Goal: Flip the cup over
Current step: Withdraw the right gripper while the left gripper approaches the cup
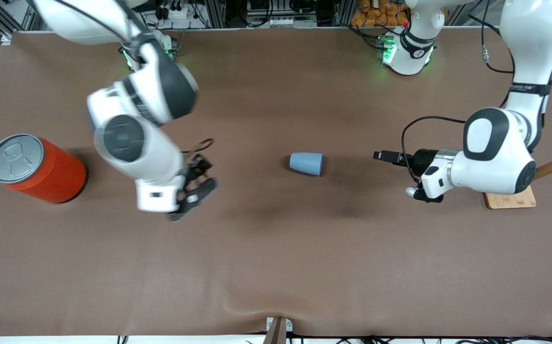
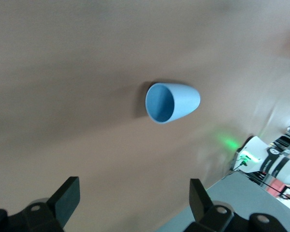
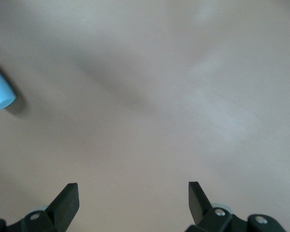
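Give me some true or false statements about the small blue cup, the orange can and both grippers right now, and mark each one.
1. The small light-blue tapered plastic cup lies on its side. True.
2. The left gripper holds the cup. False: it is open and apart from the cup.
3. The large orange cylindrical can with a grey lid stands at the right arm's end of the table. True.
4. The right gripper is shut. False: it is open, over bare brown table cover.

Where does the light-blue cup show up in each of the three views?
Front view: cup on its side mid-table, between both grippers.
Left wrist view: cup near centre, open mouth facing the camera.
Right wrist view: only its narrow end at the edge.
Shared landmark: the brown table cover.
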Motion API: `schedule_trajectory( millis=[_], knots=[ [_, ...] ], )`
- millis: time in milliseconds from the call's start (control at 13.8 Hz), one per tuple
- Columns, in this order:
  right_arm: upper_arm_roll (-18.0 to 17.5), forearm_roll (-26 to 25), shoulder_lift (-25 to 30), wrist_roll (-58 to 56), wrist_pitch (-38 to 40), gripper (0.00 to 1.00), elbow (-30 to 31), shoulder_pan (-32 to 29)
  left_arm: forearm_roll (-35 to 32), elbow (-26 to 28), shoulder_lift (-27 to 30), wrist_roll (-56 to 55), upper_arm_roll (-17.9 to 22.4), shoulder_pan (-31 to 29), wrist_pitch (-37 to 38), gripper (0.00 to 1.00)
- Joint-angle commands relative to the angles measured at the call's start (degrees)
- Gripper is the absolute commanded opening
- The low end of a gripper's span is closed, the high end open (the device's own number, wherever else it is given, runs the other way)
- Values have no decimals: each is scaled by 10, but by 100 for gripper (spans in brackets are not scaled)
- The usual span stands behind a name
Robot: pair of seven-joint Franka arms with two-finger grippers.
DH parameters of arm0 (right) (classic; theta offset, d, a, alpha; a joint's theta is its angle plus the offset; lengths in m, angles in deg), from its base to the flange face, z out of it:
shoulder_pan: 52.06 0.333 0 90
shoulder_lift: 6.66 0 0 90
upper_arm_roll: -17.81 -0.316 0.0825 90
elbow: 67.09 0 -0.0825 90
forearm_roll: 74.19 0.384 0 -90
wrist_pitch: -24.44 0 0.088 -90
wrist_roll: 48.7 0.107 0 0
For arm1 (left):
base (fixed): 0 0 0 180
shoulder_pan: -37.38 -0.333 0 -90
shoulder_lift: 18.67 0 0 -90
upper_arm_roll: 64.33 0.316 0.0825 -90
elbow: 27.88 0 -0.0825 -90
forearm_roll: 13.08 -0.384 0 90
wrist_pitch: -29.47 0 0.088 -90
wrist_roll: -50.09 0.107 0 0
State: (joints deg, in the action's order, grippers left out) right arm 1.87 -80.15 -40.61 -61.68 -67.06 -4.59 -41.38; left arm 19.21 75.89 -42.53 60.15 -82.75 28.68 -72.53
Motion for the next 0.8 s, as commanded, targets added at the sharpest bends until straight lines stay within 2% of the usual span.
schedule_trajectory(
  millis=[0, 145, 289, 434, 579, 723],
  knots=[
    [-22, 9, 21, 13, 4, 100, 16, -61, 56, 29, -10, 58, -2, 0, -32, 100],
    [-14, 9, 28, 61, 0, 100, 16, -98, 104, 57, -14, 105, -2, 0, -52, 100],
    [30, 23, 36, 130, -2, 100, 16, -106, 147, 79, -18, 141, -2, 8, -62, 100],
    [76, 80, 82, 177, 14, 100, 28, -113, 200, 101, -23, 163, -4, 12, -77, 100],
    [82, 108, 129, 194, 40, 100, 53, -127, 270, 119, -40, 229, -5, 22, -96, 100],
    [100, 119, 187, 265, 69, 100, 82, -128, 290, 117, -75, 300, -5, 24, -103, 96]
  ],
)
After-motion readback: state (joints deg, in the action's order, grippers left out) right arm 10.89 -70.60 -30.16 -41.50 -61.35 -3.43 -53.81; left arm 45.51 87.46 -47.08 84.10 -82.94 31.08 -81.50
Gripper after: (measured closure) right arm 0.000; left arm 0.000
